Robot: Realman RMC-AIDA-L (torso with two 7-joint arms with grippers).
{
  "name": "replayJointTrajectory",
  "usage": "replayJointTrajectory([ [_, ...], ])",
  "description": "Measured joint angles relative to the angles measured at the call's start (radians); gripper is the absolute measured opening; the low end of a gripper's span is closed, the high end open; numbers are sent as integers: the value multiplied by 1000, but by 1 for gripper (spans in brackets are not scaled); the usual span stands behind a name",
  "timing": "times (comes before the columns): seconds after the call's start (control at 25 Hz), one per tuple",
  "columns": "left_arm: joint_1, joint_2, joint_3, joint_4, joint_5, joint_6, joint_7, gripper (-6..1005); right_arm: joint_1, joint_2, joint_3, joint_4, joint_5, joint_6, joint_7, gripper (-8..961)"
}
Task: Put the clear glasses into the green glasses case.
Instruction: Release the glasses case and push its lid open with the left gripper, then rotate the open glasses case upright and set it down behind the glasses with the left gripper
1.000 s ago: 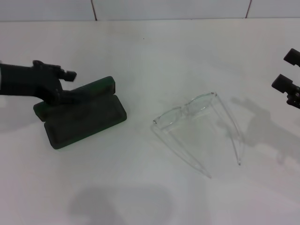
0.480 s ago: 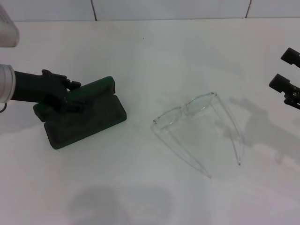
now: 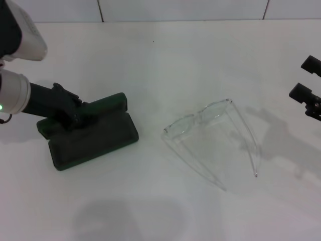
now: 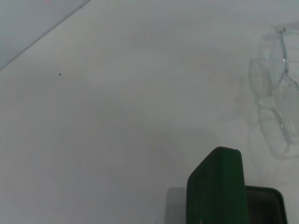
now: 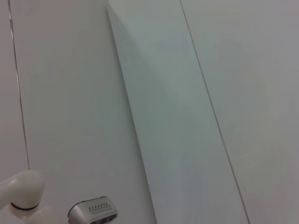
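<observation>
The green glasses case [image 3: 93,138] lies open at the left of the white table, its lid [image 3: 105,106] raised at the back and the dark lined tray in front. My left gripper [image 3: 74,111] is right at the lid's left part, touching it. The left wrist view shows the lid's green edge [image 4: 217,186] standing upright, with the dark lining [image 4: 264,205] beside it. The clear glasses [image 3: 200,119] rest unfolded at mid-table, arms pointing toward the front; they also show in the left wrist view [image 4: 275,93]. My right gripper [image 3: 307,78] hovers open at the far right, well away from the glasses.
The white table [image 3: 160,60] ends at a tiled wall along the back. The right wrist view shows only pale panels and a bit of the robot's white body [image 5: 23,193].
My left arm has come down toward the lid, and the case has slid a little toward the front. The glasses and right gripper have hardly moved.
</observation>
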Motion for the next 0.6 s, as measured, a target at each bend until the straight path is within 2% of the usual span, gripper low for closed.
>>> replayJointTrajectory([
  [0.2, 10, -4, 23, 40, -4, 0, -11, 358, 0, -1, 4, 19, -1, 0, -7, 859],
  [0.36, 45, -6, 70, 110, -47, -1, -16, 262, -1, -1, 8, 25, 2, 0, -13, 859],
  [0.6, 111, -6, 239, 260, -92, 0, -22, 148, -22, -1, 58, 36, 44, -35, -20, 859],
])
